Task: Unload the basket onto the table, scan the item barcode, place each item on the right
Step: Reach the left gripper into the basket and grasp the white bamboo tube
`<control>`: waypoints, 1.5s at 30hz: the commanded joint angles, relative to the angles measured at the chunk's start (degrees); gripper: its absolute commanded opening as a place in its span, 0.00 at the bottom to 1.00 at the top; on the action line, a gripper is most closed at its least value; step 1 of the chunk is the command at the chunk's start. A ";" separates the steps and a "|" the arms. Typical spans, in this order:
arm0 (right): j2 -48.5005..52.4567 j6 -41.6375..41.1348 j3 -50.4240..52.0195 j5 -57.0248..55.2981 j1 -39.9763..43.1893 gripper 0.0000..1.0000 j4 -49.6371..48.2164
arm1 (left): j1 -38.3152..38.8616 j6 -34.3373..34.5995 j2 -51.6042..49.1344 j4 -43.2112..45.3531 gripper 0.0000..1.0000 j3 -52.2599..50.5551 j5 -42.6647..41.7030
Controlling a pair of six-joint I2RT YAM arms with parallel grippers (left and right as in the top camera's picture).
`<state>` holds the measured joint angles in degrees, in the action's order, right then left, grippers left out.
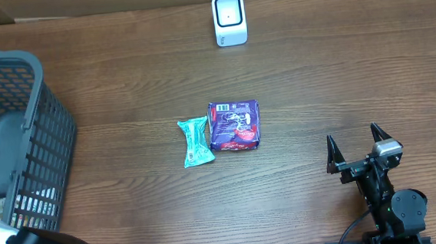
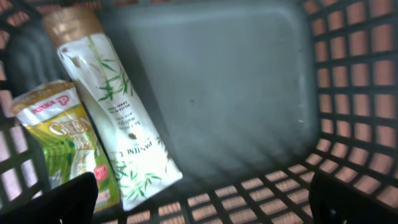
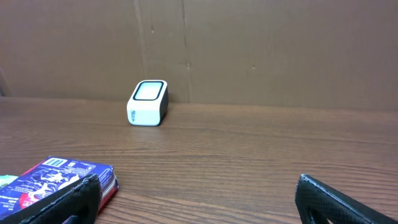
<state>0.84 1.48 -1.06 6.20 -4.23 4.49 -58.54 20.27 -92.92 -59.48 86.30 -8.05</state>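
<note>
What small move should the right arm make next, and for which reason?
Probably bring the right gripper toward the purple packet. Its jaws stand open and empty, and the packet lies flat on the table, far from the scanner, so nothing can be scanned yet.

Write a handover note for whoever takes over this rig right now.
Left gripper: open, empty, pointed into the grey plastic basket holding a white leaf-print bottle and a green-yellow pouch.
Right gripper: open, empty, right of the items.
Purple snack packet and teal wrapper lie side by side on the wooden table; white box-shaped scanner at its far edge.
Done: nothing gripped. To do: pick an item, show its barcode to the scanner.
</note>
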 commanded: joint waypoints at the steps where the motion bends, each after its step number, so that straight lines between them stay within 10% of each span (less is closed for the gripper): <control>1: -0.66 -0.15 0.61 0.33 -0.22 1.00 -0.28 | 0.07 1.22 0.33 3.50 1.00 -6.05 1.92; 15: -0.66 -0.15 0.61 0.33 -0.22 1.00 -0.28 | 0.07 7.17 0.28 15.76 1.00 -16.81 14.49; 45: -0.66 -0.15 0.61 0.33 -0.22 1.00 -0.28 | 0.09 6.75 -20.83 20.04 0.92 -16.81 13.97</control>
<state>0.84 1.48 -1.06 6.17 -4.21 4.49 -57.76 26.63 -107.74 -37.98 72.44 6.94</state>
